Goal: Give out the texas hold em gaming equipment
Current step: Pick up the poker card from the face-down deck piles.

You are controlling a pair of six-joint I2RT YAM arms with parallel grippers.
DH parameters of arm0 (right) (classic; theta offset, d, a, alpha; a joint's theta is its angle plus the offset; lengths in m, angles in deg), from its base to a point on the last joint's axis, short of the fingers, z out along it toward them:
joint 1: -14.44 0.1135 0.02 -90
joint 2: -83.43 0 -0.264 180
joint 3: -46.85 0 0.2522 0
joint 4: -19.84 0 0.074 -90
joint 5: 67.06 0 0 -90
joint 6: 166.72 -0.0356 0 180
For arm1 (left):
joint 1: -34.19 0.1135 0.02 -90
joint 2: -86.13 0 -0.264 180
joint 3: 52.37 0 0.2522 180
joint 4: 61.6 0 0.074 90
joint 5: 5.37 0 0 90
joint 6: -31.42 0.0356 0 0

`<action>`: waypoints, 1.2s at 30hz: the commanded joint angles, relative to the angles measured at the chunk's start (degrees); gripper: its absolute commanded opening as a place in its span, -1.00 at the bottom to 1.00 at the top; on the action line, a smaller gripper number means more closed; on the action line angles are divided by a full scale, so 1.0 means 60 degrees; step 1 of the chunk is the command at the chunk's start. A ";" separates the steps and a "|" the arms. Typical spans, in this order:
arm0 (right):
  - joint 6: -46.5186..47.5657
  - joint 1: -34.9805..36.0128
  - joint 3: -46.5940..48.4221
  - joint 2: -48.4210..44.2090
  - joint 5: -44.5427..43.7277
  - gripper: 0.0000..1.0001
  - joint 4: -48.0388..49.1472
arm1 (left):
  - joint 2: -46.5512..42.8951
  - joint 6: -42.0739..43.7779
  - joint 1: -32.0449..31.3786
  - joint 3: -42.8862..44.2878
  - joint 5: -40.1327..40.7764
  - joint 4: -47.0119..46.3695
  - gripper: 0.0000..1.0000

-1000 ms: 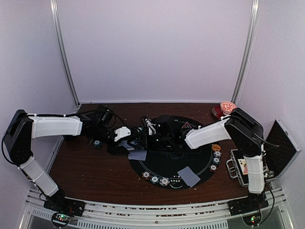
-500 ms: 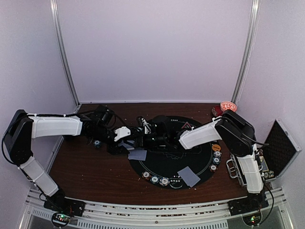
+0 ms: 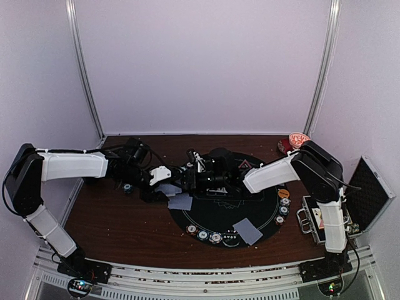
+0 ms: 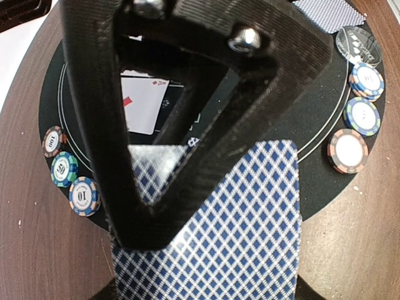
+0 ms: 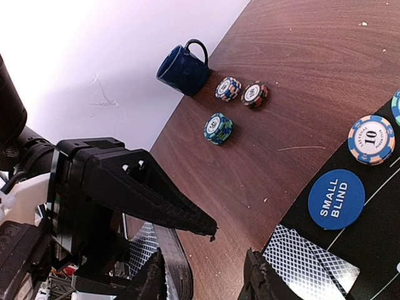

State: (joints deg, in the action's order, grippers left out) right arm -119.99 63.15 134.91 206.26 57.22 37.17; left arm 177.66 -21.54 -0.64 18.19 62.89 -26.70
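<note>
A dark brown, wood-grained bench is enclosed by plain pale walls: a back wall, a left wall and a right wall. All are tinted faintly lilac under soft, even light. A slim metal left post and right post are set at the back corners. Ridged aluminium rails are run along the bench's near edge. Pale specks are scattered on the wood.

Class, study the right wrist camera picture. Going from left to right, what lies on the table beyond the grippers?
dark blue mug → teal-edged chip → dark red-edged chip → blue SMALL BLIND disc → blue-and-orange 10 chip. The orange-and-blue chip next to the mug is left out: it lies above the teal one in the picture.
</note>
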 commanded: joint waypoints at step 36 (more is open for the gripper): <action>0.1243 0.0089 -0.0582 -0.1818 -0.0258 -1.00 -0.1742 | 0.0172 0.0051 -0.0027 0.0086 -0.0245 -0.0212 0.22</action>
State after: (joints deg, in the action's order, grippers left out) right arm -112.66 64.51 134.63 200.36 57.50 25.98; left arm 178.11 -21.50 -0.70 18.19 62.19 -26.65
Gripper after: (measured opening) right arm 0.007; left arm 0.616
